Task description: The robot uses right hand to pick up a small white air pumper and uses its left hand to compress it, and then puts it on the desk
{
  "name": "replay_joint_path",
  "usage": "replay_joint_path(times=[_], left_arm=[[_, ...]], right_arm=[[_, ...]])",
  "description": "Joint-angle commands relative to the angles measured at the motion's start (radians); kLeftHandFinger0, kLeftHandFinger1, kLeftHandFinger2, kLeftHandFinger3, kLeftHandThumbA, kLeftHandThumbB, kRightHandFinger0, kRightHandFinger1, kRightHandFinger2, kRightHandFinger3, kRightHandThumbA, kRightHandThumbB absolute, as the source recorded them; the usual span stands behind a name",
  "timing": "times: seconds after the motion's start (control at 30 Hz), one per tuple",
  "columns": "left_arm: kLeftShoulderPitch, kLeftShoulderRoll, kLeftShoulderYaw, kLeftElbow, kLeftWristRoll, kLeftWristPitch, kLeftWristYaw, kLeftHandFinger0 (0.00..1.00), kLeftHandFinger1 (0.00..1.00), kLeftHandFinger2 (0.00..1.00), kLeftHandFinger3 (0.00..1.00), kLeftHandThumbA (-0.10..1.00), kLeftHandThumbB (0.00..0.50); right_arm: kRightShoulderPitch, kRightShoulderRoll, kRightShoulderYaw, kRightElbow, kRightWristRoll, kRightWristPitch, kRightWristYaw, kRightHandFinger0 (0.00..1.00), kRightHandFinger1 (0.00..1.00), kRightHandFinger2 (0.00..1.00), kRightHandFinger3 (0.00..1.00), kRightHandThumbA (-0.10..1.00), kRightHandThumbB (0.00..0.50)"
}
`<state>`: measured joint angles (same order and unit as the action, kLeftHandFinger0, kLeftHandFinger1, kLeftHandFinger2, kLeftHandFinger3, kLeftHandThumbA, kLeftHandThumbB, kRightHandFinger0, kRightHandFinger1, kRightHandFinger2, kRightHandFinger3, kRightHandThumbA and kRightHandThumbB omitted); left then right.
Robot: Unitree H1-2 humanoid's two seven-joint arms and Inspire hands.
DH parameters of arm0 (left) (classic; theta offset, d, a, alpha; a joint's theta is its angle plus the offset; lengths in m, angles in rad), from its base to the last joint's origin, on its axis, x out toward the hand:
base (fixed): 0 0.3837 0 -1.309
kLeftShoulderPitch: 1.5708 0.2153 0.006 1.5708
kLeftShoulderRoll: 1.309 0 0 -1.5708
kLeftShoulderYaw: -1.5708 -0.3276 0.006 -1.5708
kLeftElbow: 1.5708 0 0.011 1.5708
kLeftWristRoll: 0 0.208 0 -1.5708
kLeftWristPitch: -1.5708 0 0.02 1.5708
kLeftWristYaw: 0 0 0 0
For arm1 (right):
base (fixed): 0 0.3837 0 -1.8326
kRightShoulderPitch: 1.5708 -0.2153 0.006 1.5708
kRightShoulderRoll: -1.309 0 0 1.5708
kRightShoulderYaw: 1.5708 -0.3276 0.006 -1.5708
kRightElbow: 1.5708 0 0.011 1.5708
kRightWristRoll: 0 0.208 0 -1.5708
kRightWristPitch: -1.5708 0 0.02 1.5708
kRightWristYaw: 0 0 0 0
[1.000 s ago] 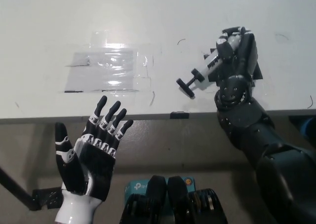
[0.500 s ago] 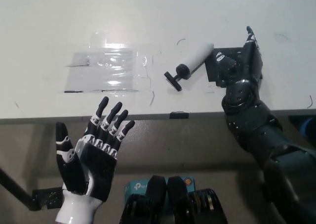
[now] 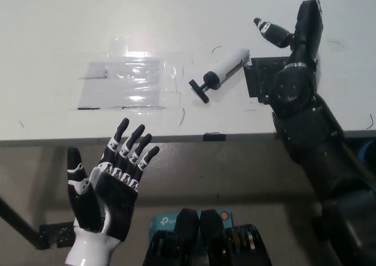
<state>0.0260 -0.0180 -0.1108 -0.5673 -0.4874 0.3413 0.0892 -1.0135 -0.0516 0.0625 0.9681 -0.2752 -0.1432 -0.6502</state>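
On the desk (image 3: 59, 19), the air pumper (image 3: 222, 73) lies beside the right hand (image 3: 296, 60), fingers spread, empty.

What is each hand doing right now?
Left hand: open, empty, below the desk edge.
Right hand: open, clear of the air pumper.

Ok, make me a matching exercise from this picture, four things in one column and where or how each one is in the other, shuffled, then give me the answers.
Column one:
1. small white air pumper with black handle
2. white left hand
3. black right hand
4. clear shiny plastic sheet

Column two:
A. open, palm up, below the desk edge at lower left
B. lying flat on the white desk, left of centre
C. open above the desk at upper right, holding nothing
D. lying on its side on the desk, handle toward the near edge

Pairs: 1-D, 2-A, 3-C, 4-B
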Motion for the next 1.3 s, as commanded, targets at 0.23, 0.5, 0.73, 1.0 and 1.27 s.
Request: replay_joint_path(times=[0.23, 0.5, 0.73, 1.0, 1.27], left_arm=[[-0.025, 0.147, 0.030, 0.212, 0.264, -0.373, -0.109, 1.00, 1.00, 1.00, 1.00, 1.00, 0.260], [0.038, 0.183, 0.046, 0.264, 0.290, -0.419, -0.085, 1.00, 1.00, 1.00, 1.00, 1.00, 0.277], [0.042, 0.174, 0.043, 0.295, 0.262, -0.414, -0.077, 1.00, 1.00, 1.00, 1.00, 1.00, 0.258], [0.060, 0.172, 0.034, 0.321, 0.277, -0.437, -0.084, 1.00, 1.00, 1.00, 1.00, 1.00, 0.277], [0.081, 0.170, 0.030, 0.399, 0.316, -0.500, -0.103, 1.00, 1.00, 1.00, 1.00, 1.00, 0.262]], right_arm=[[0.658, -0.193, 0.161, -1.441, 0.101, 0.003, 0.378, 1.00, 1.00, 1.00, 1.00, 1.00, 0.181], [0.969, -0.102, 0.218, -1.244, 0.037, -0.254, 0.260, 1.00, 1.00, 1.00, 1.00, 0.86, 0.099], [1.022, -0.079, 0.206, -1.166, 0.106, -0.282, 0.274, 1.00, 1.00, 1.00, 1.00, 0.92, 0.101], [1.039, -0.067, 0.211, -1.158, 0.076, -0.310, 0.291, 1.00, 1.00, 1.00, 1.00, 0.94, 0.122], [1.001, -0.021, 0.216, -0.951, 0.121, -0.327, 0.345, 1.00, 1.00, 1.00, 1.00, 0.91, 0.121]])
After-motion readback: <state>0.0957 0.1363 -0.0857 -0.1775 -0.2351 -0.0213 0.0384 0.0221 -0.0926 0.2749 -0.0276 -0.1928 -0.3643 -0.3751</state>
